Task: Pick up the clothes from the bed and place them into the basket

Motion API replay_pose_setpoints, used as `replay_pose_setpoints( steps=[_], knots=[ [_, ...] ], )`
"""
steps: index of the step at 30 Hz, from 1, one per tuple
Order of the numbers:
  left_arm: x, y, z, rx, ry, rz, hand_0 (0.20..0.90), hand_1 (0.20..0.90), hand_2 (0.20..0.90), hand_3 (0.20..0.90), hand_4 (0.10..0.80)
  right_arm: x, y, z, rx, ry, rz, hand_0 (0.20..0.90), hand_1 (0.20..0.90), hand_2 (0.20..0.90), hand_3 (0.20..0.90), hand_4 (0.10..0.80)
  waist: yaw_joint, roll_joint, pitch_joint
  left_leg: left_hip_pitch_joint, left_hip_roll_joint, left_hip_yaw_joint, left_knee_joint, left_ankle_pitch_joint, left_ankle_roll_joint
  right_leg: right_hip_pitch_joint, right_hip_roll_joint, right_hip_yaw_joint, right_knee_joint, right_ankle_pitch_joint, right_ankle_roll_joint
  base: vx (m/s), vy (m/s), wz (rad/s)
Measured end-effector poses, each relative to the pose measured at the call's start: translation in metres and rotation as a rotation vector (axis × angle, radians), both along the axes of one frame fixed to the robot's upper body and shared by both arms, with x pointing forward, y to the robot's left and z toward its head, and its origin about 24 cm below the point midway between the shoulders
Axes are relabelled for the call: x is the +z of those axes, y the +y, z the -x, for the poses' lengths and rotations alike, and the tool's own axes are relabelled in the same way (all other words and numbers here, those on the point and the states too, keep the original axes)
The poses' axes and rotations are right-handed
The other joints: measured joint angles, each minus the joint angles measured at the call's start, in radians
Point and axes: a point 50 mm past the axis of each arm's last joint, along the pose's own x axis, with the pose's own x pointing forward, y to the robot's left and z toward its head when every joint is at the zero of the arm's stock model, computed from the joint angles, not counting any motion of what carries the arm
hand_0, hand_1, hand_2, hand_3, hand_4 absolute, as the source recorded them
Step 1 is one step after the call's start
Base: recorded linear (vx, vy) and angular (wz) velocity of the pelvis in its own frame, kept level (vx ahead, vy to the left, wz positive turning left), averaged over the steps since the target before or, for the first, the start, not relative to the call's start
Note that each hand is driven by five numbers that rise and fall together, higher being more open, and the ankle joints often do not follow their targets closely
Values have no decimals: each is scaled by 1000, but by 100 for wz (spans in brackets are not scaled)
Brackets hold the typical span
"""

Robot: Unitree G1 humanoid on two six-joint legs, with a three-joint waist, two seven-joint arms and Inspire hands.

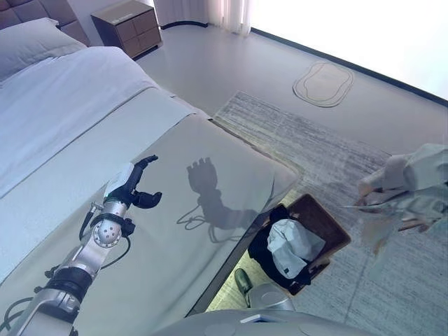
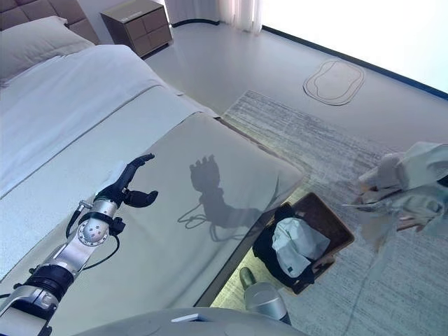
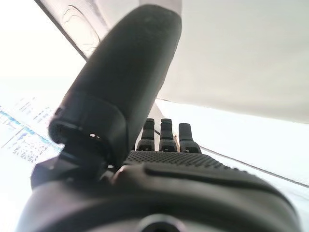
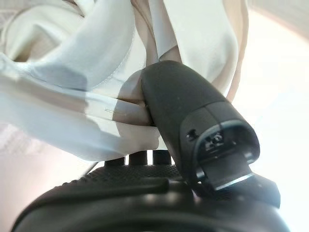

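Note:
A pale cream garment (image 1: pixel 409 183) hangs bunched at the right edge of the eye views, above the rug and to the right of the basket. In the right wrist view my right hand (image 4: pixel 193 125) is shut on this cloth (image 4: pixel 87 82), thumb pressed into its folds. The brown basket (image 1: pixel 329 227) stands on the floor by the bed's foot corner, holding a dark garment and a light one (image 1: pixel 290 246). My left hand (image 1: pixel 136 183) hovers open over the grey-green bed cover (image 1: pixel 175 231), fingers straight, holding nothing.
The bed (image 1: pixel 77 112) fills the left, with a pillow (image 1: pixel 28 42) at its head and a nightstand (image 1: pixel 129 26) beyond. A grey rug (image 1: pixel 315 150) lies under the basket. A flat oval object (image 1: pixel 323 82) lies on the floor farther off.

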Motion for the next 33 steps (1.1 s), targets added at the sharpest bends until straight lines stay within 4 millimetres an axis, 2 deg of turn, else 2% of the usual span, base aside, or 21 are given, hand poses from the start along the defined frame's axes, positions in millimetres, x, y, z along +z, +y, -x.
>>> replay_pose_setpoints(
  steps=[5, 12, 15, 19, 23, 24, 25, 26, 33],
  knots=[
    [-1, 1, 0, 7, 17, -4, 900, 900, 900, 900, 800, -24, 12, -4, 55, 65, -56, 300, 300, 300, 200, 100, 3, 0, 0, -1, 1, -2, 0, 0, 0, 0, 0, -3, 0, 0, 0, 0, 0, 0],
    [-2, 1, 0, 2, 25, -3, 900, 900, 900, 900, 800, -40, 22, -5, 72, 61, -106, 300, 300, 300, 200, 100, 4, 0, 0, -2, 1, -6, 0, 0, 0, 1, -2, -9, -1, 0, 0, -1, 0, 0],
    [-2, 0, 0, 3, 25, -1, 900, 900, 900, 900, 800, -53, 30, -6, 87, 90, -124, 300, 300, 300, 200, 100, 5, 0, 0, -2, 1, -10, -1, 0, 0, 2, -2, -14, -2, 0, 0, -11, -9, 4],
    [-4, -2, 0, 11, 32, 4, 900, 900, 900, 900, 800, -84, 43, -1, 93, 158, -187, 300, 300, 300, 200, 100, 7, 1, 0, -10, 1, -19, 0, 4, -3, 0, -4, -23, -3, 0, 0, -20, -25, 8],
    [-5, -2, 0, 26, 45, 3, 900, 900, 900, 900, 800, -112, 48, 10, 58, 232, -248, 300, 300, 300, 200, 100, 31, 2, 0, -13, 1, -23, 0, 5, -3, 0, -5, -27, -3, 0, 0, -10, -9, 2],
    [-5, -2, 0, 25, 45, 4, 900, 900, 900, 900, 800, -117, 48, 12, 47, 242, -263, 361, 361, 361, 271, 171, 33, 2, 0, -14, 1, -24, 0, 5, -3, 0, -6, -28, -3, 0, 0, -6, -4, 4],
    [-5, -2, 0, 25, 45, 4, 900, 900, 900, 900, 800, -121, 49, 13, 42, 255, -273, 361, 361, 361, 271, 171, 40, 2, 0, -14, 1, -25, 0, 5, -3, -1, -6, -29, -3, 0, 0, 0, 0, 0],
    [-5, -3, -1, 24, 45, 4, 900, 900, 900, 900, 800, -127, 51, 15, 39, 280, -281, 900, 900, 900, 900, 800, 46, 2, 0, -15, 1, -25, 0, 5, -3, -1, -7, -29, -4, 0, 0, 0, 0, 0],
    [-6, -7, -2, 5, 50, 2, 900, 900, 900, 900, 800, -168, 63, 31, -52, 375, -373, 900, 900, 900, 900, 800, 61, 5, 2, -15, 0, -33, 0, 8, -2, 3, -10, -40, -4, 0, 0, 17, 12, 4]
  ],
)
